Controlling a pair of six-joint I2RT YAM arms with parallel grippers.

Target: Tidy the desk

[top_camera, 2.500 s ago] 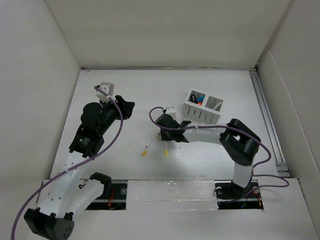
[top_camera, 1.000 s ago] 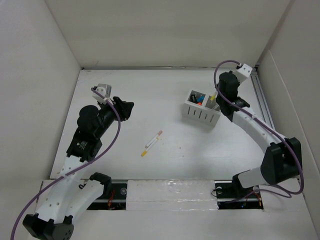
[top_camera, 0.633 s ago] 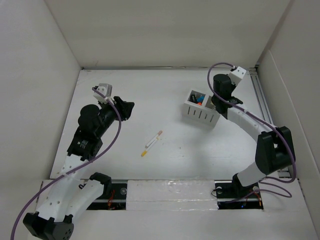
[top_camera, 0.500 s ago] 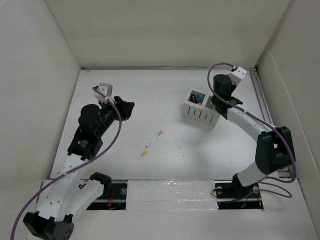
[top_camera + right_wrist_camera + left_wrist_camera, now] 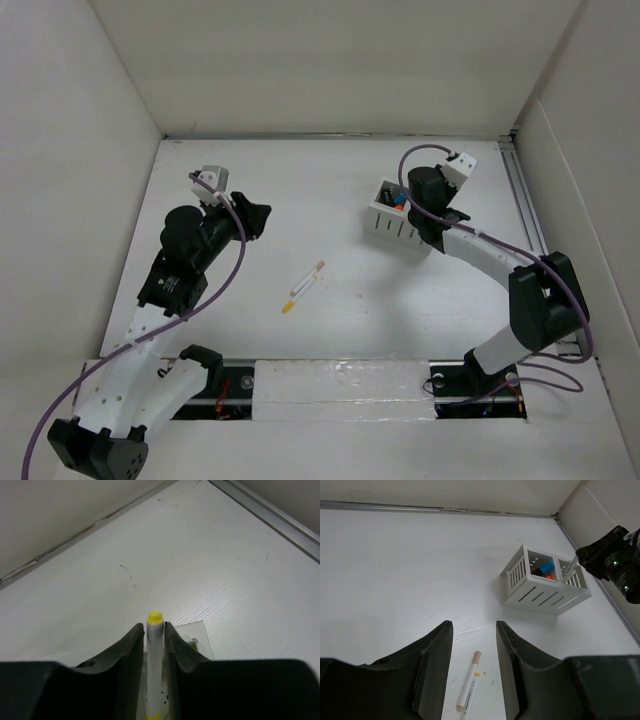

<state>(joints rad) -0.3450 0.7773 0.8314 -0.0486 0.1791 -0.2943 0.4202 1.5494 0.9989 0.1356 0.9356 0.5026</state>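
The desk filled the middle of the top view. It was a stiff, fixed slab, not something to lift, so the things to take hold of were the pens lying on it.

The marker in the right gripper looked light, rigid and smooth-barrelled. It would probably swivel under a weak pinch and was best gripped across the barrel. The jaws stood narrow, clamped on that barrel at lower centre of the right wrist view, yellow end up.

In the left wrist view its lower end hung at the organizer, over the compartment nearer the right edge. Whether it touched the box could not be told.

Two more pens lay side by side just below centre, well apart from the organizer.

The left gripper hovered over bare desk, jaws moderately parted, holding nothing.
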